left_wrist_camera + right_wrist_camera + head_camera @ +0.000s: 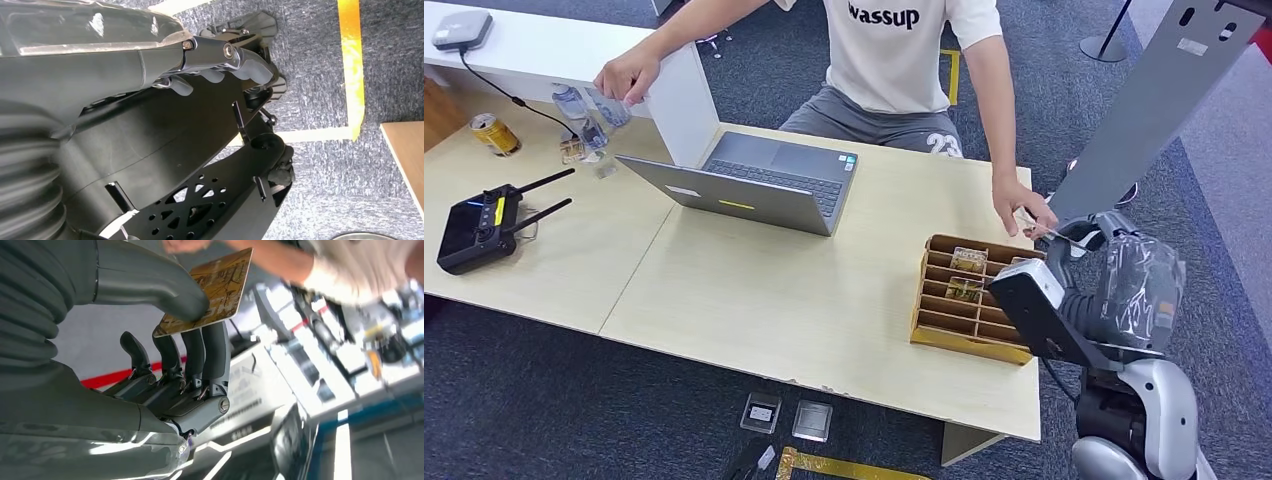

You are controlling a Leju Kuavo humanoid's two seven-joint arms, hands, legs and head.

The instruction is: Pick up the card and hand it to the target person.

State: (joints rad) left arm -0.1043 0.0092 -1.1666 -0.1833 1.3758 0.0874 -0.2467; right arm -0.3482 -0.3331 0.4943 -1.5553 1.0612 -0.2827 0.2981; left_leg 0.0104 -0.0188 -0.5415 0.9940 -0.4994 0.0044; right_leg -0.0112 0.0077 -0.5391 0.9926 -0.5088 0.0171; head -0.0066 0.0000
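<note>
Right hand (185, 340) pinching card (215, 290) between thick thumb and dark fingers (197, 347); thumb pressing on card's face, fingers lining up side by side behind it. Card's free end sticking out beyond fingertips toward person's hand (1022, 205), which is hovering just beside it above wooden slotted box (964, 300). Left hand (220, 65) hanging over carpet, fingers curling inward, holding nothing.

Floor: dark blue-grey carpet (544, 400), yellow tape lines (352, 65) | Furniture: light wood table (754, 290), white counter (554, 45) behind | Fixture: grey slanted panel (1159, 100) at right
</note>
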